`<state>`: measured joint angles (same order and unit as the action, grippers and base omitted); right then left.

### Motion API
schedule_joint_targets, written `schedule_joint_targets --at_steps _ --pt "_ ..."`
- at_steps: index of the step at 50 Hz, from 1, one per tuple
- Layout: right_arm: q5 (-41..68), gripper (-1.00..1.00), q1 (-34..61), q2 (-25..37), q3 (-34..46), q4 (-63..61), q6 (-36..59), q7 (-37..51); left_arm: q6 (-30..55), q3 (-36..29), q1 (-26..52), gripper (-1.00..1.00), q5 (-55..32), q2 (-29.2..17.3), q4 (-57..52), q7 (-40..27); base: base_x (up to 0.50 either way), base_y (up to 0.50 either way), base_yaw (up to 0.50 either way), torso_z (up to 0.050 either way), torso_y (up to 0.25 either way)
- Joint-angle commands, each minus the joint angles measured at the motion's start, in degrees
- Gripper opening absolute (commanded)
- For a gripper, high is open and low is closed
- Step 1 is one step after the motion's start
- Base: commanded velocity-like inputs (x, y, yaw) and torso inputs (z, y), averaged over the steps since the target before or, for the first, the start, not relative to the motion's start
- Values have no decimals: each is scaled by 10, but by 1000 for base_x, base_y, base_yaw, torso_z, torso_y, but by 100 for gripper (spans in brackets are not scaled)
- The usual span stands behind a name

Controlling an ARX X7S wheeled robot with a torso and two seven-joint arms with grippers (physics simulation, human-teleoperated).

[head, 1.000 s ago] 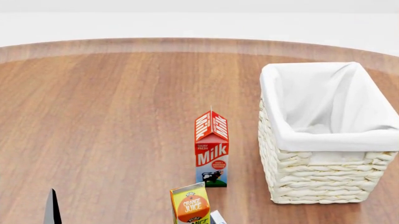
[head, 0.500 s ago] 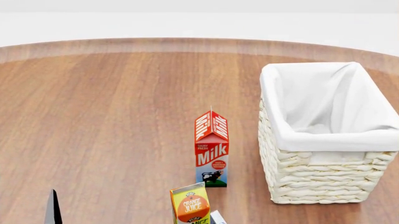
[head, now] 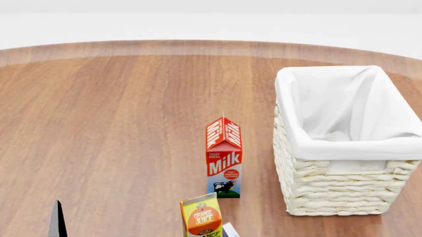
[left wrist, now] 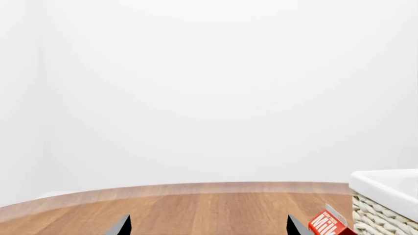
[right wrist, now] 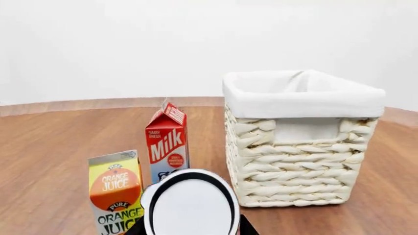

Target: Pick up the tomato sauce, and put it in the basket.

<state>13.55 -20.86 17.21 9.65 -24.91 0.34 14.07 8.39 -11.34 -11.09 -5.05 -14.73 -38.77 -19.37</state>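
On the round wooden desk (head: 118, 138), a cream woven wicker basket (head: 343, 192) stands empty.
Left jaws gape, holding nothing; right jaws' state unclear behind a can with a white round lid (right wrist: 191, 205).

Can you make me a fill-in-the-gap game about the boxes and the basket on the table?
The basket has a ____ cloth liner.
The carton standing nearest the basket says ____.
The yellow and orange carton says orange ____.
The table is made of ____.

Missing words: white, milk, juice, wood.

Only dark, near-black, pointed finger tips of the left end effector (left wrist: 207, 226) show, plain and unmarked.
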Motion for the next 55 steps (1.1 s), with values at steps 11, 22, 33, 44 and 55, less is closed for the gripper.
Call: schedule_joint_targets --at_steps 11,22,33,44,55 --pt "21 -100 162 42 -49 -171 137 38 1 2 5 100 -17 -9 2 -9 0 0 0 0 1" --pt "56 -100 306 57 -65 -194 243 57 -1 -3 5 100 -18 -12 6 -14 0 0 0 0 0" --pt "63 -100 448 37 -44 -59 241 28 0 -6 7 100 -20 -17 6 -18 0 0 0 0 0" --pt "39 -100 603 15 -11 113 241 6 2 -8 9 100 -20 -20 7 -23 0 0 0 0 0" --pt "10 -100 735 -14 9 334 196 -17 1 -11 13 100 -24 -22 13 -25 0 0 0 0 1"
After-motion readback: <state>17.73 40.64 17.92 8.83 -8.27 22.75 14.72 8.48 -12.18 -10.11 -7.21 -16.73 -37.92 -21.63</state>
